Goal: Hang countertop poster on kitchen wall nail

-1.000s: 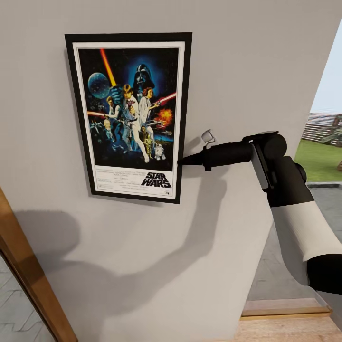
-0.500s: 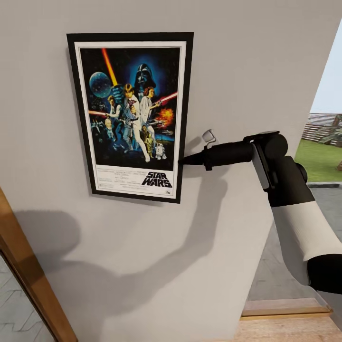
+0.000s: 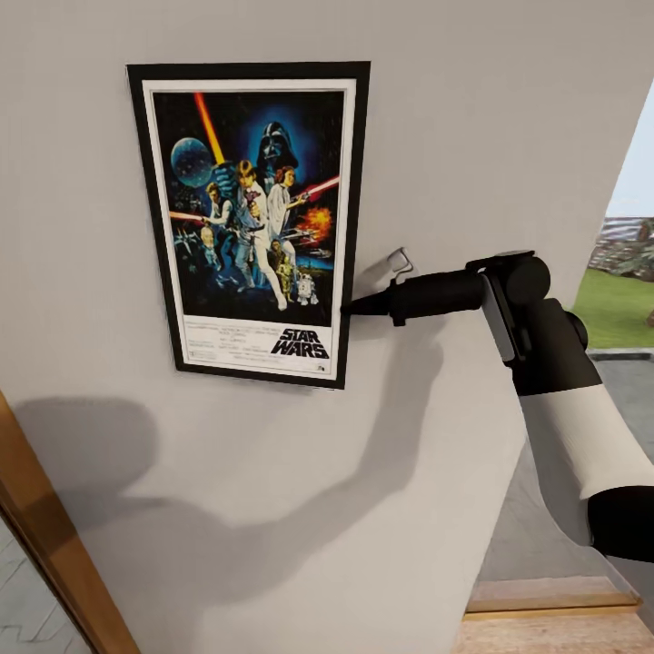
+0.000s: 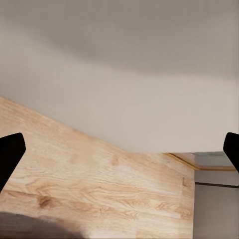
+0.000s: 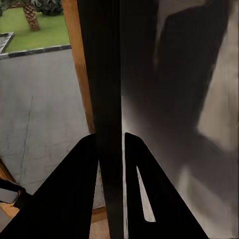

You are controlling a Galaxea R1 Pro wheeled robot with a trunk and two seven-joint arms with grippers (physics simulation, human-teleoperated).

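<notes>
light-grey wall (image 3: 509, 127), framed poster (image 3: 254, 218) flat against it, upright

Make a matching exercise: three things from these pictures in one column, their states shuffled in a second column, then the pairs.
Things:
1. poster
2. right claw
3. left claw

States:
A. fingers wide apart, nothing between them
B. flat against the grey wall, upright
C. clamped on the frame's right edge

Pairs: 1-B, 2-C, 3-A
</notes>
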